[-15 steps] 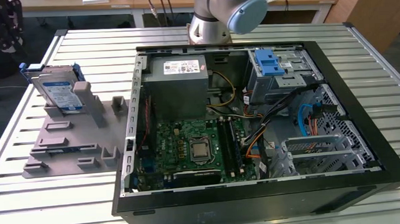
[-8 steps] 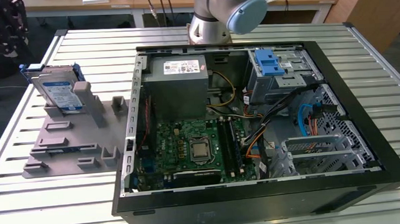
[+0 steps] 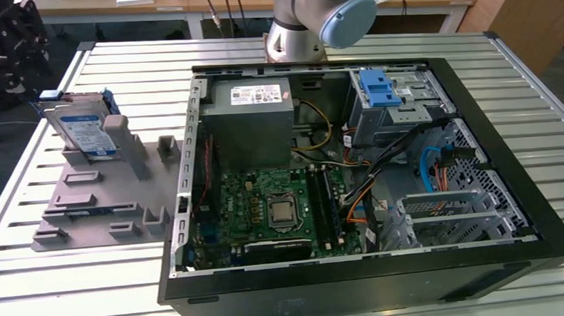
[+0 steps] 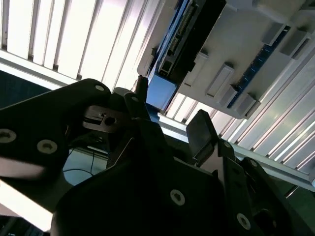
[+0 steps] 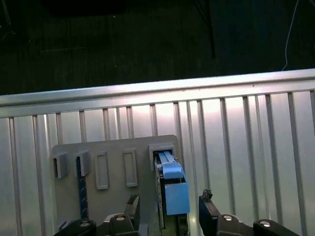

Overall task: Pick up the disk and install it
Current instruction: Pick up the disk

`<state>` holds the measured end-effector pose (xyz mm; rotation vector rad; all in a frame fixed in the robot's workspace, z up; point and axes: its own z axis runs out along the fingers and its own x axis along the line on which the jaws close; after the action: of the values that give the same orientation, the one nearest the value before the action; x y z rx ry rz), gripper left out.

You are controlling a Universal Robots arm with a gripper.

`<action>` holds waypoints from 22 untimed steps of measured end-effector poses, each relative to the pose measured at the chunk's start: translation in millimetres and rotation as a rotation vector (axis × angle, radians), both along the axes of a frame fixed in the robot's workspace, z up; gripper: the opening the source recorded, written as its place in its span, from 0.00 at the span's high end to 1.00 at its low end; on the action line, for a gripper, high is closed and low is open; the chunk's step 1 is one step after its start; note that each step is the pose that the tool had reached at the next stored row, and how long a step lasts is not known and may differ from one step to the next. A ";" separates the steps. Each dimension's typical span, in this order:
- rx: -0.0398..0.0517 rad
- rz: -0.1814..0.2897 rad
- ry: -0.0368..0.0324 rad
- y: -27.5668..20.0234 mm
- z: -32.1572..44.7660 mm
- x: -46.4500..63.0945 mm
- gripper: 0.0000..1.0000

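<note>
The disk (image 3: 79, 130) stands on edge in a slot of the grey holder (image 3: 93, 198). The holder lies on the slatted table (image 3: 126, 293) at the exterior view's left, beside the open case (image 3: 364, 297). The exterior view shows the disk's blue-and-white label face, with blue frame along its edges; I cannot make out the print. In the case, a grey box (image 3: 252, 138) carries a white sticker (image 3: 256, 95) with lines of print and small coloured marks, also not legible. Near it are a green board (image 3: 265, 201) and a blue bracket (image 3: 379, 89) on the drive cage. The arm (image 3: 300, 18) rises at the far side of the table.

The first wrist view looks along the disk's thin edge, with the blue frame end nearest the camera. The gripper (image 5: 169, 205) is part open, and its black fingers (image 5: 132, 206) stand one on each side of that blue end, with a gap at both sides. The holder's other slots are in this view too, one of them holding a dark strip (image 5: 82, 189). The second wrist view looks past the gripper's body to the disk's dark connector edge (image 4: 189, 29), with a blue tab (image 4: 161, 91) beside one fingertip
</note>
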<state>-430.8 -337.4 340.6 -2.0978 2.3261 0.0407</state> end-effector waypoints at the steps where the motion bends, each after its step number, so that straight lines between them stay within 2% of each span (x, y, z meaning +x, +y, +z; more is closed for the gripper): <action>1: 0.0000 0.001 -0.0002 0.9 -1.5 0.0 0.41; 3: 0.0001 0.010 -0.0006 1.8 -4.4 0.0 0.41; 8: 0.0000 0.077 -0.0016 2.1 -11.0 0.0 0.41; 13: -0.0002 0.090 -0.0067 3.3 -18.2 0.1 0.41; 22: -0.0003 0.090 -0.0068 3.3 -34.4 0.0 0.41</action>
<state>-430.7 -334.1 306.2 -2.1979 2.2267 0.0339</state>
